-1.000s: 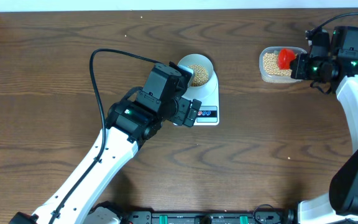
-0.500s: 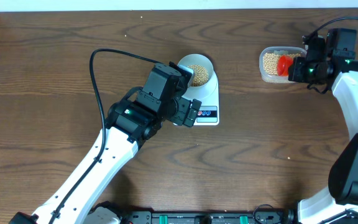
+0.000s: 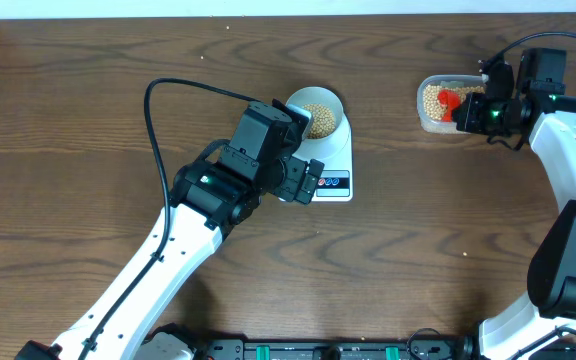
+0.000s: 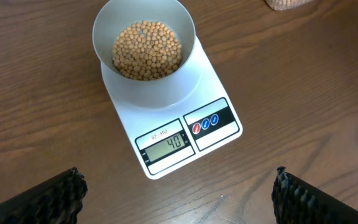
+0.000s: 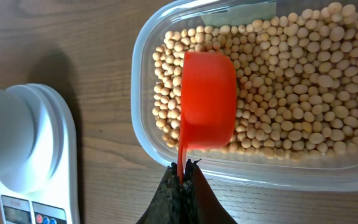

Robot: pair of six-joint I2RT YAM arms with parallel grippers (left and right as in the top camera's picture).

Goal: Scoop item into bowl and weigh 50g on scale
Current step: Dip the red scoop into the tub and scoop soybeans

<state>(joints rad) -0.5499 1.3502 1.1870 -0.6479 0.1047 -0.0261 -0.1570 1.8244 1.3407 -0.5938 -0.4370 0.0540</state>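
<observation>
Over the container (image 5: 143, 134), right jaws pinch a red scoop (image 5: 209, 102); left jaws hang spread above the scale (image 4: 129, 124).

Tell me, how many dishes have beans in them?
2. One is the bowl on the scale; the other is the clear tub to its right, with the red scoop in it.

one scale (image 4: 185, 118), one bowl (image 4: 185, 34) on it, beans (image 4: 146, 51) way too many to count, one clear tub (image 5: 140, 93) right of the scale, one red scoop (image 5: 209, 99), two grippers, left gripper (image 4: 179, 193), right gripper (image 5: 180, 186)
</observation>
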